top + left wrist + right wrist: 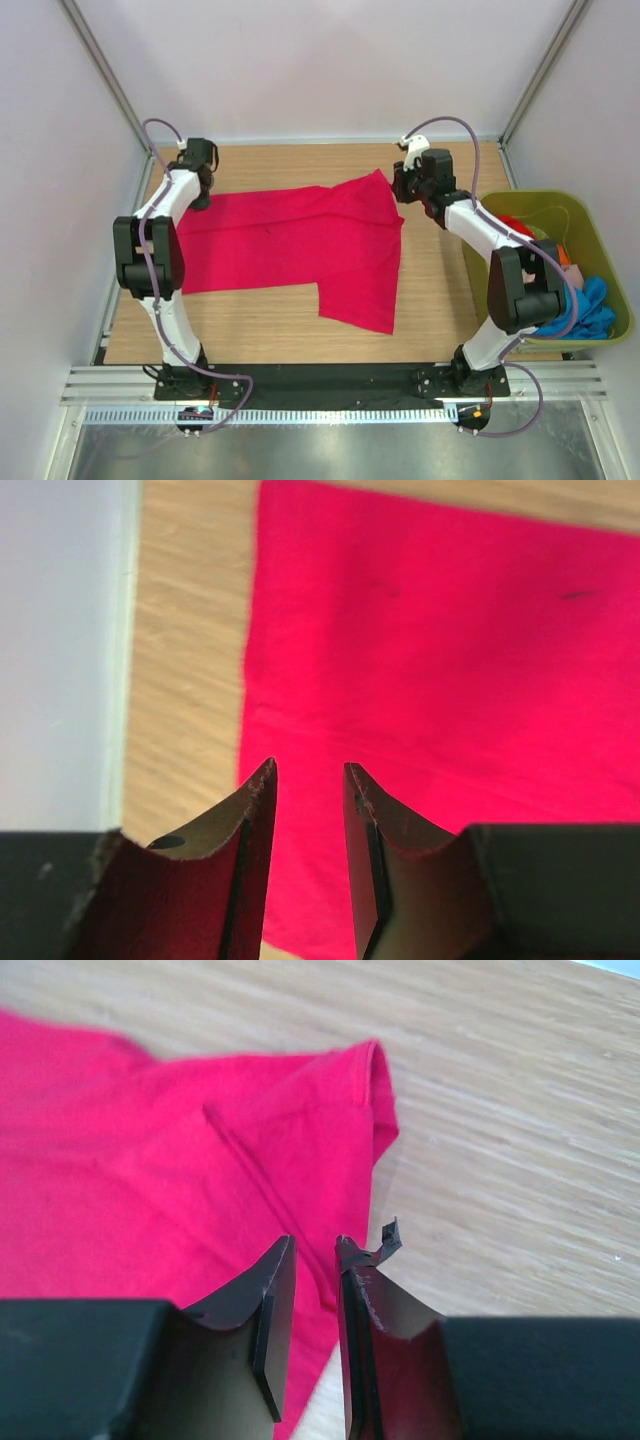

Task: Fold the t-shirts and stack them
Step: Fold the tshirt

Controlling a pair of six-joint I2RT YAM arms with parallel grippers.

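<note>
**Crimson t-shirt.** The crimson t-shirt [300, 245] lies spread flat near the middle of the worktop [260, 320], with its long axis running left to right. A short flap hangs toward the near edge at its right side. The cloth has a long crease running left to right across it, with more folds near its far right corner.

**Left fingers.** The left fingers [200, 200] stand over the far left corner of the shirt. In the left wrist view they [262, 792] are parted by a narrow slot. Red cloth [430, 680] shows through and beyond the slot, and the shirt's straight left edge runs just ahead of the tips, with bare worktop [185, 680] beside it. Nothing is seen pinched between them. The tips are clear of the cloth.

**Right fingers.** The right fingers [399, 190] are at the far right corner. In the right wrist view they [278, 1272] also stand slightly apart. The hemmed corner of the shirt [300, 1140] lies just ahead of the tips, and cloth lies under the slot. No cloth is visibly gripped. Bare worktop [520, 1110] lies to the right of the hem.

**Surroundings.** An olive-green tub [612, 280] stands at the right edge of the worktop, well apart from the spread shirt. It holds the orange-red t-shirt [515, 225], the beige-pink t-shirt [572, 268] and the blue t-shirt [592, 305], all bundled and unfolded.
</note>
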